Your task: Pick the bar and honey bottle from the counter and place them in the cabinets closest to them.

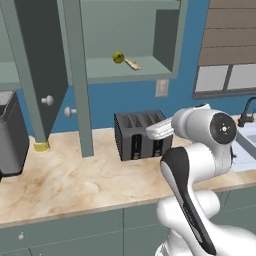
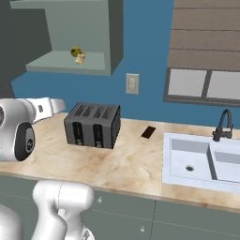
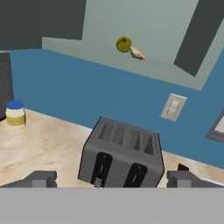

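Up on the open cabinet (image 1: 125, 75) shelf I see a tan (image 1: 133, 64), shell-like thing lying beside a small yellowish ball (image 1: 118, 57). My end effector (image 3: 111, 178) hangs spread and empty over the worktop (image 1: 65, 175); I judge the bar and honey bottle remain.

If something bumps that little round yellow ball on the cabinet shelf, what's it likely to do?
The ball looks round and smooth, so it would probably roll. The shelf front shows no lip, so it might drop off. The tan, shell-like thing touching it may check it slightly.
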